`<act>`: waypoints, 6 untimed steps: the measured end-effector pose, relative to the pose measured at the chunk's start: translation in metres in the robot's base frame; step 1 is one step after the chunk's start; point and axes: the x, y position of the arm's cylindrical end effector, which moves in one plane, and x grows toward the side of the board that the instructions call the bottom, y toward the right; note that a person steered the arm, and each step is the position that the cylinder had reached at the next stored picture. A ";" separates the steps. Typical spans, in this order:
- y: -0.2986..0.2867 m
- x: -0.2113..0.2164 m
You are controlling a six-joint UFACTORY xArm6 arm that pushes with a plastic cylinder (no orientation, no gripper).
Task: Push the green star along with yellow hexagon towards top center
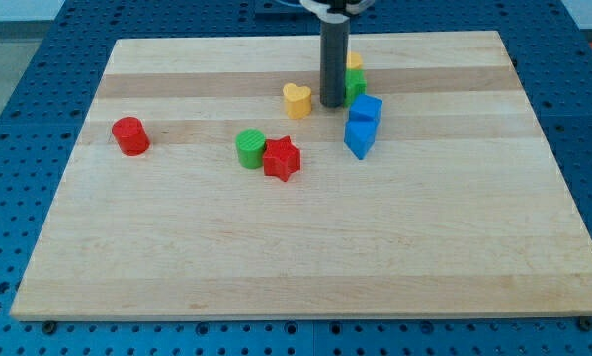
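my tip [332,104] is down on the wooden counter [276,247] in the upper middle of the view, with the rod standing in front of the green star [356,86] and partly hiding it; the star sits touching or just beside the tip on the view's right. the yellow hexagon [355,60] peeks out right above the star, toward the view's top, the two apparently touching. there is no hand here to open or close, only the rod. a yellow heart [296,100] lies just to the view's left of the tip, and two blue blocks [363,124] sit just below the star. by my judgement the push is under way and the pair already sits near top center; the next move calls for getting beneath the star and nudging upward and slightly left, without dragging the heart or the blue blocks along.
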 end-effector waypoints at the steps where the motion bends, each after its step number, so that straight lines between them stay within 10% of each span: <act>1: 0.020 -0.001; 6: 0.095 -0.051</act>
